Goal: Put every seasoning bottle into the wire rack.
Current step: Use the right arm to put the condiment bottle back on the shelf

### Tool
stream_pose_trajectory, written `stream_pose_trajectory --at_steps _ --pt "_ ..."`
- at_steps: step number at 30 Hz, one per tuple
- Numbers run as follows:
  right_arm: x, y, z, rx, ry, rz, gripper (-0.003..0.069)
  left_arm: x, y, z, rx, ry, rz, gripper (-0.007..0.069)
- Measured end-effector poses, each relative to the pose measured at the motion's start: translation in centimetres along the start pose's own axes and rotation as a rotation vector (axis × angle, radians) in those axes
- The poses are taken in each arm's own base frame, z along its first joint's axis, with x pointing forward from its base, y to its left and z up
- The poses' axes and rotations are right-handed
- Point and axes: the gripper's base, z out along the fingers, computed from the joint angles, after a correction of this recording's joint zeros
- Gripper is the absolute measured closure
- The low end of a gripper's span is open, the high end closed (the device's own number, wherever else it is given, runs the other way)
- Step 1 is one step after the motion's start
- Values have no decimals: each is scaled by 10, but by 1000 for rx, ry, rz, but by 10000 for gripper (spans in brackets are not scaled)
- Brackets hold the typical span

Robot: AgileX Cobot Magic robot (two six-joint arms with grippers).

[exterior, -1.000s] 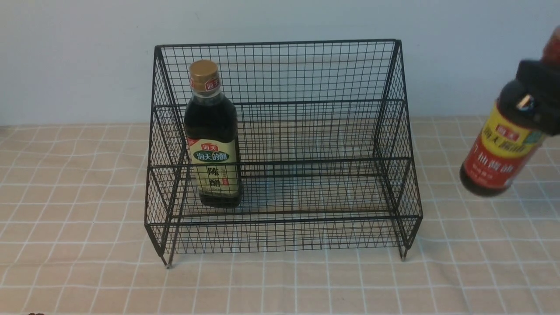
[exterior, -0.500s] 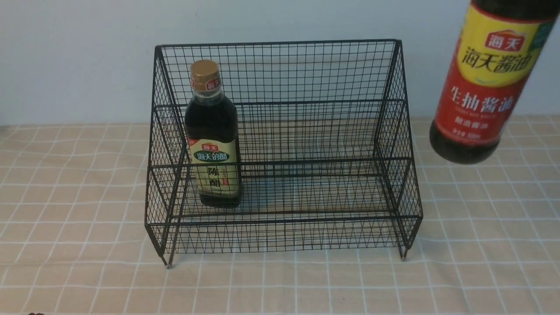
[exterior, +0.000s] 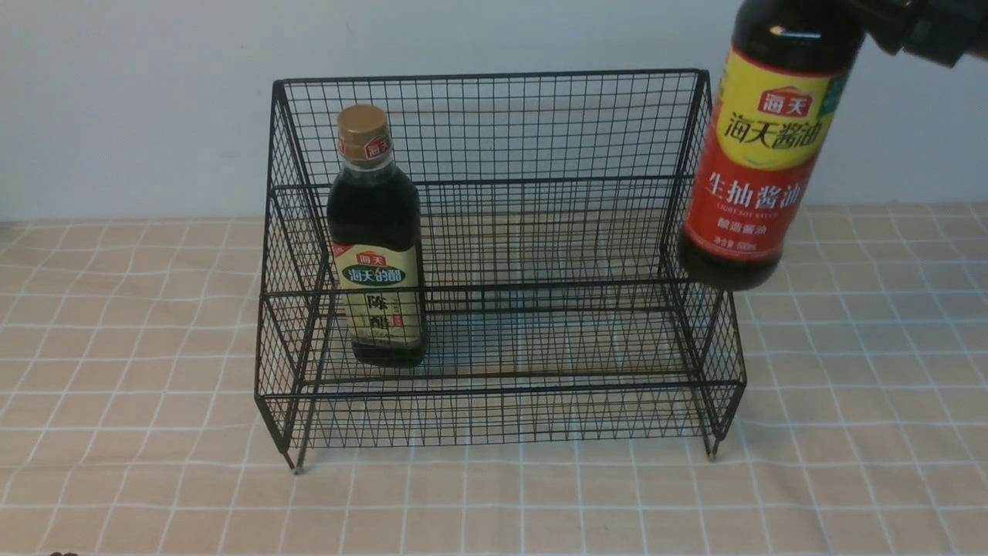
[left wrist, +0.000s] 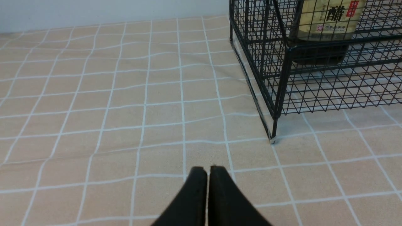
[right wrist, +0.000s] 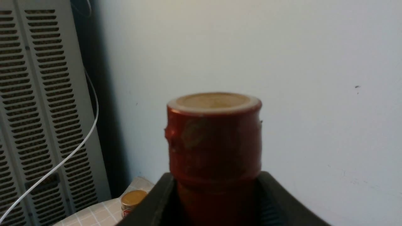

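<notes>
While the right fingers [right wrist: 157, 201] clamp the neck of the red-capped bottle [exterior: 760, 154] just below its cap, one on each side, that bottle hangs clear of the table [exterior: 849, 432]. It leans a little, and its yellow-and-red label faces the front camera. Its dark base shows against the upper right side wall of the wire rack [exterior: 494, 76], at about the level of the middle rail, and it sits in neither tier; whether it hangs over the rack or nearer the camera cannot be told. The gold-capped bottle [exterior: 376, 247] stands upright on the lower tier, toward the rack's left end and close to the left side wall, its beige-green label facing forward behind the front rails. The left fingers [left wrist: 196, 194] are pressed together with nothing between them, over the checked cloth of the table and apart from the rack's front left foot [left wrist: 272, 139]. Behind the rack rises a plain pale wall [exterior: 154, 93].
</notes>
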Motion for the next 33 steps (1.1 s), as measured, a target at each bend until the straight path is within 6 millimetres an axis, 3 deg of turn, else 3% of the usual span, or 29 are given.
stream_pose_trajectory --at_steps 16,22,26,33 --pt "22 5 5 -129 163 -50 377 0 0 0 0 0 0 631" --pt "26 30 23 -229 166 -60 377 0 0 0 0 0 0 631" --pt "29 35 34 -176 185 -81 377 0 0 0 0 0 0 631" --pt "33 22 40 -49 197 -74 379 0 0 0 0 -1 0 631"
